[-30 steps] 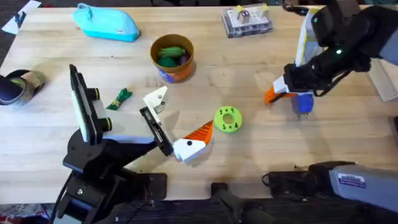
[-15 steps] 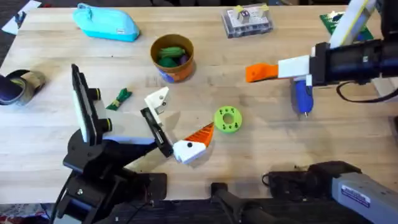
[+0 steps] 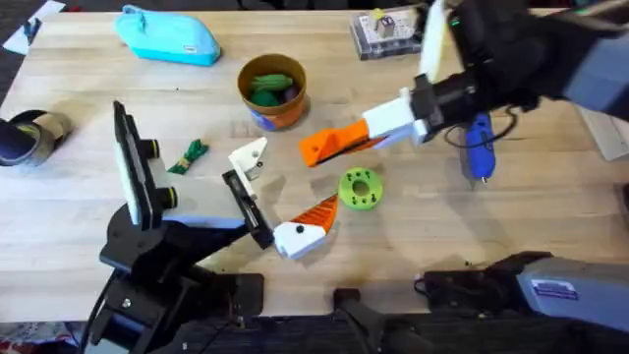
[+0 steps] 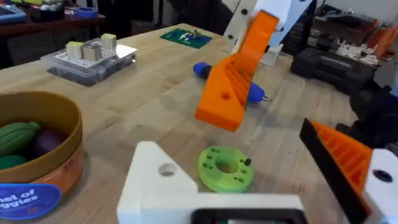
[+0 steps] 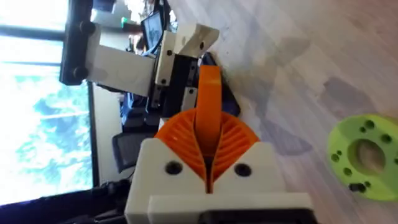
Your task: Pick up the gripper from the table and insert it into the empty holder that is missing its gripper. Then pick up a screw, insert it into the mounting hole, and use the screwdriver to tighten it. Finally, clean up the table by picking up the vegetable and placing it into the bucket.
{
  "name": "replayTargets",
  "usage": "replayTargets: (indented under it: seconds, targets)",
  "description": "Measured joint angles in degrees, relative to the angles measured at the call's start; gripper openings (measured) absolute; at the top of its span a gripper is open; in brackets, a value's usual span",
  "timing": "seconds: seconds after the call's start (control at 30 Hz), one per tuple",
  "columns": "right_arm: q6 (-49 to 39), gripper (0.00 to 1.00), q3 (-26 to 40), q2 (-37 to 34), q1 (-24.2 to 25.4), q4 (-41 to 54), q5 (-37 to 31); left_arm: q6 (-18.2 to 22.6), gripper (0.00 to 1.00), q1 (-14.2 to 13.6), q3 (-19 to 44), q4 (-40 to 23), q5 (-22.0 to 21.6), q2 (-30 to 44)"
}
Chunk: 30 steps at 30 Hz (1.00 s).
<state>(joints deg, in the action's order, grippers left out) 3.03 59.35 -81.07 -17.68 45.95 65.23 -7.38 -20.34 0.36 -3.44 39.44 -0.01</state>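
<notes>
My right gripper [image 3: 418,106] is shut on the long orange gripper [image 3: 337,144], held above the table with its tip pointing left. In the right wrist view the ribbed pads [image 5: 186,140] clamp that gripper [image 5: 209,99], and the white holder [image 5: 194,38] lies just beyond its tip. My left gripper [image 3: 285,189] is open, with the empty holder [image 3: 248,157] on one side and an orange wedge finger [image 3: 313,218] on the other. The blue screwdriver [image 3: 479,147] lies at the right. The vegetable [image 3: 189,155] lies left of the holder, and the bucket [image 3: 273,90] stands behind.
A lime-green disc [image 3: 360,189] lies below the held gripper. A turquoise pouch [image 3: 169,36] sits at the back left, a clear parts box [image 3: 391,32] at the back, and a tape roll [image 3: 29,133] at the left edge. The bucket holds toy vegetables.
My right arm has swung left from the table's right side to the middle, carrying the orange gripper toward the holder. The screwdriver stays on the table. The left arm has not moved.
</notes>
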Motion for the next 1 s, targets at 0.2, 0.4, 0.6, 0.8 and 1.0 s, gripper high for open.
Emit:
replayTargets:
  seconds: [0.2, 0.4, 0.6, 0.8, 1.0]
  targets:
    - [1.0, 0.010, 0.0, -9.3, -4.0, -5.4, 7.8, 0.0, 0.995, 0.0, 0.0, 0.0, 0.0, 0.0]
    - [3.2, 0.010, -0.1, -15.6, -5.7, -9.0, 13.8, 0.0, 0.995, 0.0, 0.0, 0.0, 0.0, 0.0]
    - [5.7, 0.010, -0.2, -18.0, -7.2, -14.8, 18.0, 0.0, 0.995, 0.0, 0.0, 0.0, 0.0, 0.0]
    - [9.9, 0.010, -0.2, -19.1, -8.0, -20.0, 20.2, 0.0, 0.995, 0.0, 0.0, 0.0, -0.3, 0.0]
    - [13.8, 0.009, -0.2, -19.9, -8.0, -23.2, 20.3, -0.2, 0.995, 0.2, 0.0, 0.0, -0.7, 0.0]
